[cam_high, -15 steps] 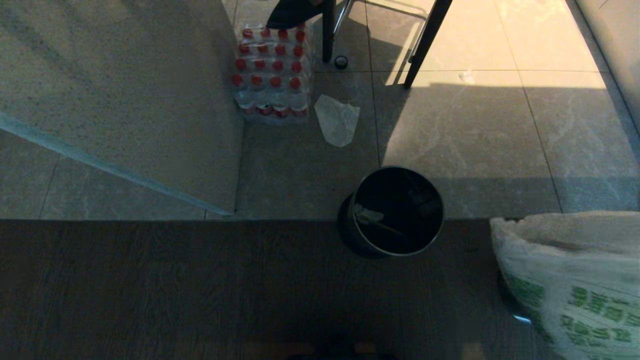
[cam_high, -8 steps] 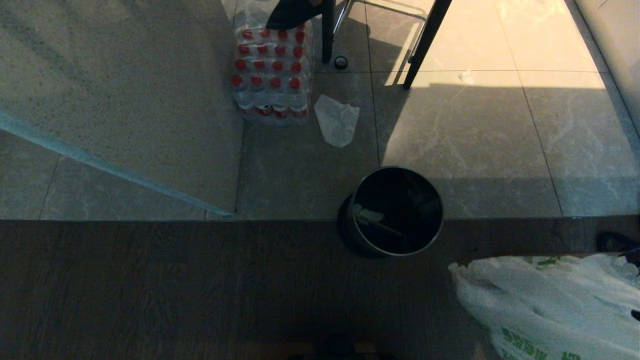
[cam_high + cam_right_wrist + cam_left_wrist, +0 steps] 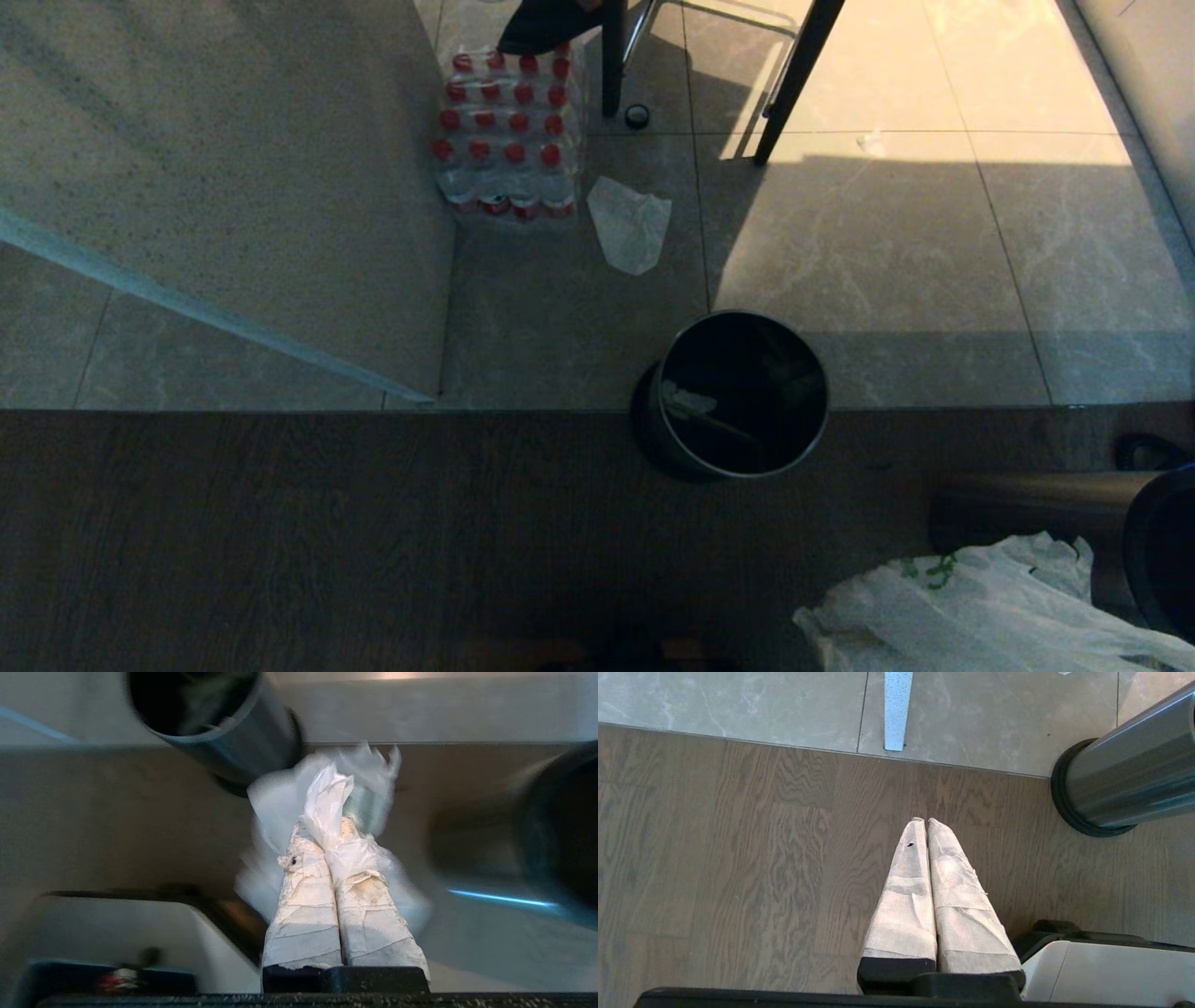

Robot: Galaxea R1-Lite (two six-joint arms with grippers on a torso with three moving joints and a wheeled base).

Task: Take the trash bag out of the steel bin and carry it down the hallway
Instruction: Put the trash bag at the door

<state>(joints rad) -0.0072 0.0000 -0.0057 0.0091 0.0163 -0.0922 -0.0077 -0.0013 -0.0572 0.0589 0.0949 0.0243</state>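
The trash bag [image 3: 943,616], thin white plastic with green print, hangs at the lower right of the head view. My right gripper [image 3: 322,830] is shut on a bunched fold of the trash bag [image 3: 327,798]; the gripper itself is outside the head view. The steel bin [image 3: 1036,504] stands just beyond the bag, its dark mouth [image 3: 1167,551] uncovered; it shows blurred in the right wrist view [image 3: 556,826]. My left gripper [image 3: 923,820] is parked over the wood floor, shut with nothing between its fingers.
A second steel bin [image 3: 733,392] with scraps inside stands at the tile-wood seam, also seen as a steel bin [image 3: 1125,784] from the left wrist. Beyond it are a flat white wrapper [image 3: 630,224], a pack of red-capped bottles [image 3: 509,131], chair legs [image 3: 794,84] and a speckled partition [image 3: 224,187].
The trash bag has dropped and come toward the bottom edge of the head view, uncovering the steel bin at the lower right. The left arm and the camera have not moved.
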